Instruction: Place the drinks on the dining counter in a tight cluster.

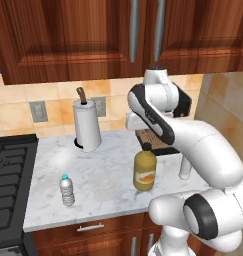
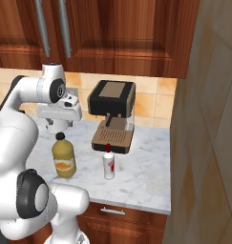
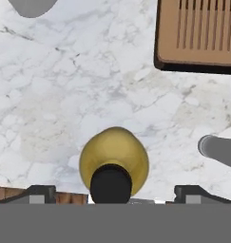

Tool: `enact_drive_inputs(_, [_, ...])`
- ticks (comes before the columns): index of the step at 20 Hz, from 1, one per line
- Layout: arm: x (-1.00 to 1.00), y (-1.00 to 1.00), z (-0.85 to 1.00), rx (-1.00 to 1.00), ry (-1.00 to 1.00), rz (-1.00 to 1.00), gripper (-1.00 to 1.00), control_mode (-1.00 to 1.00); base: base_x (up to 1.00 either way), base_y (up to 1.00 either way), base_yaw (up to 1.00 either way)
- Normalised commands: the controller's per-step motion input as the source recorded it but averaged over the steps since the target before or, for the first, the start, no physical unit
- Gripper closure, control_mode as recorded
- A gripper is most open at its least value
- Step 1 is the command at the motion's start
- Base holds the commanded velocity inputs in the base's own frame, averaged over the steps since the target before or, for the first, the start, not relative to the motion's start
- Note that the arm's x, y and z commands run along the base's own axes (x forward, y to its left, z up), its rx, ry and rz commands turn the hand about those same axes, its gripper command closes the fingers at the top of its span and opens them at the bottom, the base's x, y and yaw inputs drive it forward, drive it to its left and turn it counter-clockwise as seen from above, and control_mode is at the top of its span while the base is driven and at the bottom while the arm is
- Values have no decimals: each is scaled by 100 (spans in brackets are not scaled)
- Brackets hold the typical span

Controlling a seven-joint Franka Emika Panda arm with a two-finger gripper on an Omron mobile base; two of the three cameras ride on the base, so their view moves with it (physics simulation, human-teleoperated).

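The big amber-yellow juice jug [image 1: 144, 172] [image 2: 63, 161] stands on the marble worktop in front of the coffee machine. My gripper [image 3: 114, 192] hangs straight above it, open. Its two fingertips stand wide apart on either side of the jug's dark cap [image 3: 110, 182] without touching it. The small clear water bottle with a blue cap [image 1: 67, 190] stands apart near the worktop's front left. The slim white bottle with a red cap [image 2: 109, 164] stands upright to the right of the jug, near the coffee machine's tray. The dining counter is out of view.
A coffee machine [image 2: 112, 112] with a brown drip tray [image 3: 197, 33] stands at the back. A paper-towel roll [image 1: 87, 125] stands at the back left and a black stove [image 1: 8, 185] borders the worktop's left. A tall wall [image 2: 208, 143] closes off the right side.
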Motion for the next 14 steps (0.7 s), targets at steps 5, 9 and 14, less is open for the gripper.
enact_drive_inputs(5, [-28, 1, -20, 0, 0, -7, -100, -100, 0, 0, 0])
enact_drive_inputs(9, [-19, 5, -8, 0, 0, -7, -100, -100, 0, 0, 0])
enact_drive_inputs(14, [4, 4, -13, 0, 4, -4, -100, -100, 0, 0, 0])
